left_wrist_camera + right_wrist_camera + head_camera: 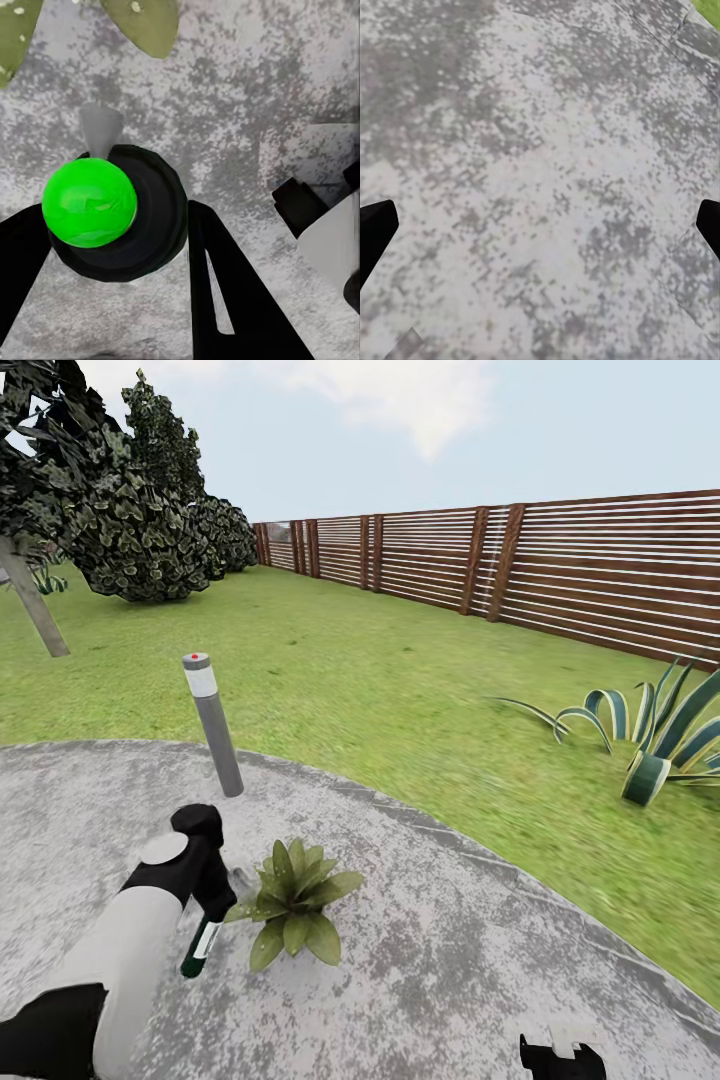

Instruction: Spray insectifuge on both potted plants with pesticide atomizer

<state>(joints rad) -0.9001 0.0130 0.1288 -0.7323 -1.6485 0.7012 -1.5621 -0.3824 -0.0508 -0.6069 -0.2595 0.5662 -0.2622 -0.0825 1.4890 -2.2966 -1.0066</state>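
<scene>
My left gripper (pixel 208 908) is shut on the pesticide atomizer (pixel 200 948), a slim bottle with a white label and a dark green end that hangs down over the grey stone patio (pixel 450 960). In the left wrist view my left gripper (pixel 120 255) holds the atomizer (pixel 142 221) end-on: a dark round body with a bright green dome, black fingers (pixel 225 292) on both sides. A pale grey cone points from it toward the leaves. One potted plant (pixel 295 905), a green speckled rosette, stands just right of the bottle; its pot is hidden. My right gripper (pixel 563 1053) is open over bare stone (pixel 540 225).
A grey bollard lamp (pixel 212 725) with a red dot stands at the patio's edge behind the left gripper. A striped agave (pixel 660 745) grows on the lawn at the right. Dark trees (pixel 130 510) stand far left, and a brown slat fence (pixel 520 560) closes the back.
</scene>
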